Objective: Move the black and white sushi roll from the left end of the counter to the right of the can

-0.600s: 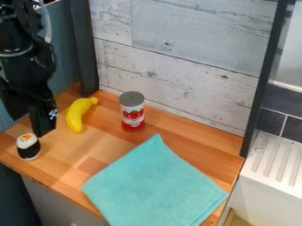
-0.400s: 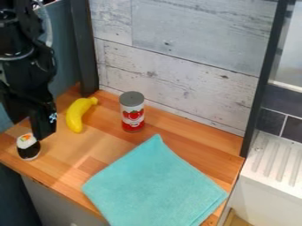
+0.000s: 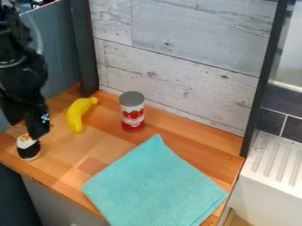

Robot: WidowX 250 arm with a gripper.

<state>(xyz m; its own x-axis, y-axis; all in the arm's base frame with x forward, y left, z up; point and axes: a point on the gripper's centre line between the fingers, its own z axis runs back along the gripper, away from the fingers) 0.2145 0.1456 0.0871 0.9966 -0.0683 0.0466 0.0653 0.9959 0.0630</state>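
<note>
At the left edge the black gripper (image 3: 24, 129) hangs over the wooden counter, its fingers apart. Just under it stands a sushi roll toy (image 3: 29, 149), white on top with an orange patch and dark around its lower part. The near fingertip overlaps the top of the roll in the view; whether they touch I cannot tell. A yellow banana (image 3: 77, 115) lies to the right of the gripper. Farther right, a red and white can (image 3: 133, 112) with a grey lid stands upright. The turquoise cloth (image 3: 154, 185) is spread flat at the front.
The wooden counter (image 3: 65, 154) has its front edge close to the sushi roll. Behind it rise a dark post (image 3: 85, 48) and a whitewashed plank wall (image 3: 183, 57). A white ribbed drainboard (image 3: 276, 159) lies beyond the counter's right end.
The gripper has shifted slightly left. The sushi roll, banana, can and cloth have stayed in place.
</note>
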